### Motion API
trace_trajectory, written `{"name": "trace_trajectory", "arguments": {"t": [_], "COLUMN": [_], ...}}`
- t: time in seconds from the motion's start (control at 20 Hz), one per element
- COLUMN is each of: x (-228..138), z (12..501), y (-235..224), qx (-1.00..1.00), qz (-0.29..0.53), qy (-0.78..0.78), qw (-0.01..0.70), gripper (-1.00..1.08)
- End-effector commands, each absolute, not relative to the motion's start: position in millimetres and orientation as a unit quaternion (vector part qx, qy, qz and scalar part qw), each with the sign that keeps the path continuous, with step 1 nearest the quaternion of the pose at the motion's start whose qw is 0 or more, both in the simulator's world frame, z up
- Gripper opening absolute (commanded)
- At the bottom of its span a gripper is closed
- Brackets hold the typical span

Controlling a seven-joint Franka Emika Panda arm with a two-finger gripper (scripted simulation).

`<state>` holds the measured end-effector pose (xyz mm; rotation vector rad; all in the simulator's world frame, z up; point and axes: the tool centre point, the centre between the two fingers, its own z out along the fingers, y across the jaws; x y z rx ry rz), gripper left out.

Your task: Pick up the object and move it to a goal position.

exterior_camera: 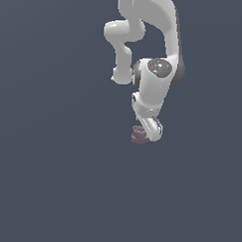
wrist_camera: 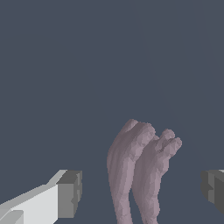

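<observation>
End effector (wrist_camera: 139, 192) spread wide, grey pads (wrist_camera: 69, 194) flanking the ridged mauve object (wrist_camera: 138, 170) without touching it. Object (exterior_camera: 138, 135) right beside the white arm's (exterior_camera: 152, 84) tip, a little right of the exterior view's centre.

A bare simulated scene: flat, featureless slate-grey ground (exterior_camera: 50, 189) on every side, with no furnishings.

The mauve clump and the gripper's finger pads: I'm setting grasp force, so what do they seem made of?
The mauve clump looks matte and lumpy, like clay or soft rubber: ridged lobes, no shine. Being a simulator render, its hardness cannot be told. The finger pads look like dull grey rubber or plastic blocks, flat-faced, on a glossy white body. The gripper stands open around the clump, pads apart from it.
</observation>
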<state>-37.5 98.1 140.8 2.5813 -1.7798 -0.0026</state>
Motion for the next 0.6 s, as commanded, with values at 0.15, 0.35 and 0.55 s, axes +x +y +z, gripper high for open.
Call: {"name": "trace_trajectory", "arguments": {"t": [0.15,0.35,0.55], "x": [-41.7,-43.9,-45.4], "z": [139.2,138.4,137.9], "y": [108.2,113.4,116.8], "qx": [0.791,0.774,0.762], "qz": [0.000,0.000,0.000], "qy": [-0.611,-0.633,-0.647], "qw": [0.002,0.001,0.000], "gripper": [1.00,1.00,1.00]}}
